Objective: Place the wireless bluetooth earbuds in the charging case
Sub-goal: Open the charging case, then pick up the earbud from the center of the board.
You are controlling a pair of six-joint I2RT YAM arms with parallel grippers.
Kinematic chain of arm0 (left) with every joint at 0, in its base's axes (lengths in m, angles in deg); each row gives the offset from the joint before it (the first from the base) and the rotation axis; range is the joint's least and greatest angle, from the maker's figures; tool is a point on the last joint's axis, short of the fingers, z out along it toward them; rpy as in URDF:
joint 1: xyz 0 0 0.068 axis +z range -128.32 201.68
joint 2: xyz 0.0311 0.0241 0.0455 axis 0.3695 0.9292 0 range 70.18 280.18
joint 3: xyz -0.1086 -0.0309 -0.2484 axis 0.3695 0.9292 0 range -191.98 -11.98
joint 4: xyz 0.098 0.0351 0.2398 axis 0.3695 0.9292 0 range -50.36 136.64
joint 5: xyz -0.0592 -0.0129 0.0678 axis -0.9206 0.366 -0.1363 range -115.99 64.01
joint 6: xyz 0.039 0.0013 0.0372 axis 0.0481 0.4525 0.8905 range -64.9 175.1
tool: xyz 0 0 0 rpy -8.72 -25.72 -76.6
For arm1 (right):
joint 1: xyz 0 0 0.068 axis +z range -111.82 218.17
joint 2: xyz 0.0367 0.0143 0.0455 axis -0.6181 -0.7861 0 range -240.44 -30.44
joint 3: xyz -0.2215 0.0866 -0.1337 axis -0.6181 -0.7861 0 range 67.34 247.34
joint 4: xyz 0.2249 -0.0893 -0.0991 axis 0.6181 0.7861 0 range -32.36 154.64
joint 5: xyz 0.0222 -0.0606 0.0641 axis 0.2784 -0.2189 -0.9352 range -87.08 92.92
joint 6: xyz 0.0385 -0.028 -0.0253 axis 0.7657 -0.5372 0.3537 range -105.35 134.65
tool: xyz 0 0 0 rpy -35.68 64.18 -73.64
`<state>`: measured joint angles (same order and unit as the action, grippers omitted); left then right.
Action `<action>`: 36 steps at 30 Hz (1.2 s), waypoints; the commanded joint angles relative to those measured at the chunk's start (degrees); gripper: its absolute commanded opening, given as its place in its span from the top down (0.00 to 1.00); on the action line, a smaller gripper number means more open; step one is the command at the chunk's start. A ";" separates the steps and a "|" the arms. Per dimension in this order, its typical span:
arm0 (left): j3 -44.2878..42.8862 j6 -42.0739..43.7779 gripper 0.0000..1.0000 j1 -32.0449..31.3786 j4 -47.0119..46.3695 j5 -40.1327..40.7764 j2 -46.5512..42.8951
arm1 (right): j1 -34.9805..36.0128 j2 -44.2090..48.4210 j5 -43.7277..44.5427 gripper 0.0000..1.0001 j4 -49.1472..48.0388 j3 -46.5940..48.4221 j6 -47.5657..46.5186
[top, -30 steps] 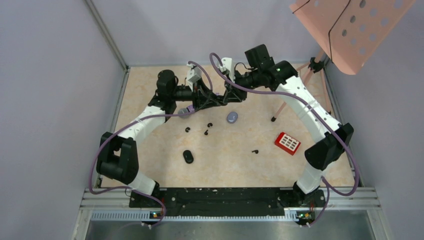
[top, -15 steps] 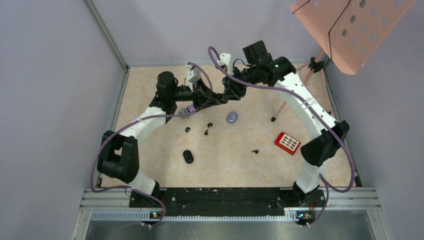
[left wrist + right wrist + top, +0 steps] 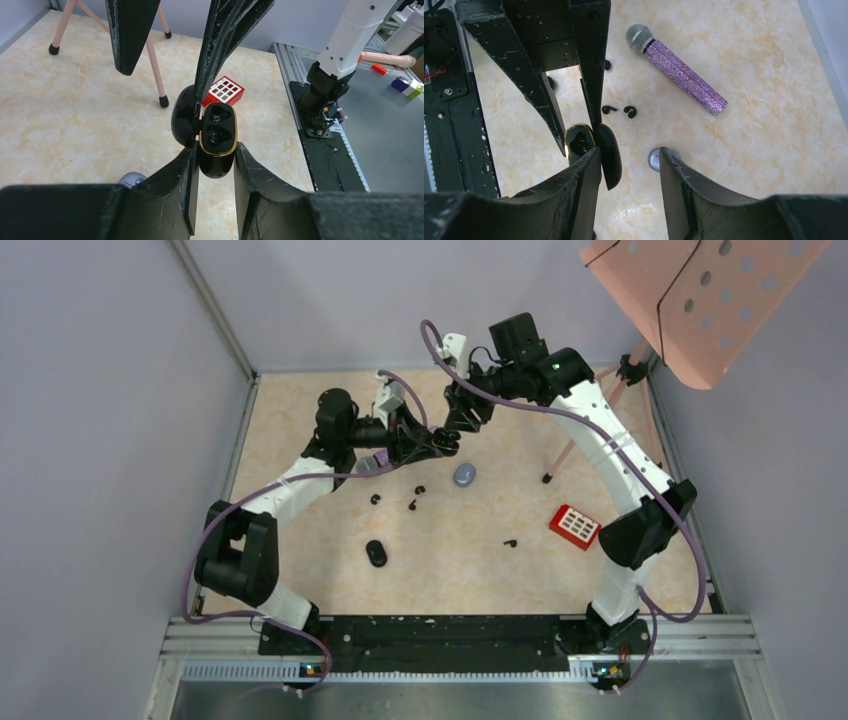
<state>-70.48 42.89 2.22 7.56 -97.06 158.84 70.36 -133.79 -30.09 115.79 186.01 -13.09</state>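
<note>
Widened since earlier, right gripper (image 3: 630, 152) gapes around the lid (image 3: 609, 157) edge; left gripper (image 3: 214, 155) clamps the charging case (image 3: 218, 131).

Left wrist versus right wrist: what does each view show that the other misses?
Only the left wrist: the red grid block, the pink stand legs, and the wells of the charging case, seen face-on. Only the right wrist: the purple glitter microphone and loose black earbuds. Both: the open, gold-rimmed charging case and part of the grey oval case.
</note>
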 commanded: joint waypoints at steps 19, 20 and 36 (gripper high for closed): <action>8.87 -15.90 1.00 6.04 -6.51 12.84 -6.30 | -3.32 24.45 18.58 0.63 -8.98 -40.71 21.75; 9.07 -15.04 1.00 6.24 -5.18 13.21 -6.86 | -3.34 25.21 19.13 0.64 -9.32 -44.05 22.56; 11.38 -13.54 1.00 8.60 -0.02 16.77 -12.78 | -4.71 14.67 17.40 0.68 -12.77 -62.03 37.97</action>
<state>-60.17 29.34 10.35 8.26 -81.50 149.38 67.04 -116.80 -11.98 106.02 124.33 20.89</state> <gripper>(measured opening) 0.330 0.312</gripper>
